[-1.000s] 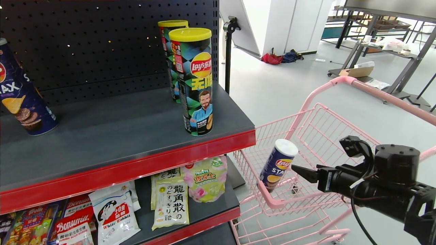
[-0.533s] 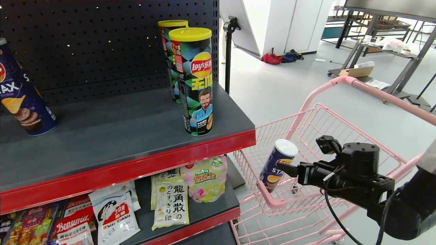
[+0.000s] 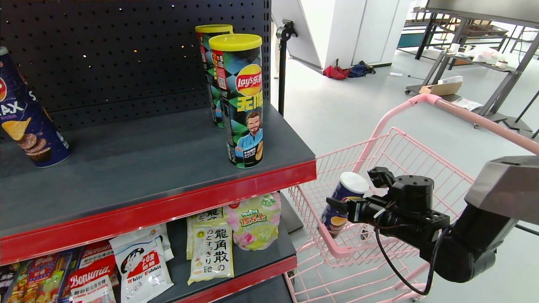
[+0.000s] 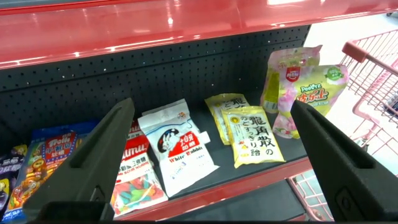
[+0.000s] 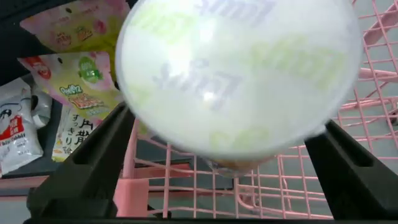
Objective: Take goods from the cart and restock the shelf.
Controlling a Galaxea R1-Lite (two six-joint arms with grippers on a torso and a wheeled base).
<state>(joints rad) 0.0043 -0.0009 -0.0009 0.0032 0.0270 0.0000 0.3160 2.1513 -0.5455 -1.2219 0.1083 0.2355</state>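
Note:
A dark blue chips can (image 3: pixel 335 216) with a white lid (image 3: pixel 353 182) stands tilted in the front corner of the pink cart (image 3: pixel 381 126). My right gripper (image 3: pixel 342 203) is open at the can's upper part. The lid (image 5: pixel 236 74) sits between its two fingers (image 5: pixel 87 168), and I cannot tell whether they touch it. My left gripper (image 4: pixel 212 106) is open and holds nothing, facing the lower shelf's snack bags (image 4: pixel 180 149). On the grey top shelf (image 3: pixel 139 164) stand two green yellow-lidded cans (image 3: pixel 243 101) and, at the far left, another blue can (image 3: pixel 25 122).
The top shelf has a red front lip (image 3: pixel 177 202) close to the cart's corner. The lower shelf (image 3: pixel 252 269) holds several snack bags (image 3: pixel 210 248). A black pegboard (image 3: pixel 105 50) backs the shelf. Grey floor, tables and a black stand (image 3: pixel 282 63) lie beyond the cart.
My right arm has moved left across the cart to the blue can, so its open fingers now flank the can's top. The can and shelf goods stay where they were.

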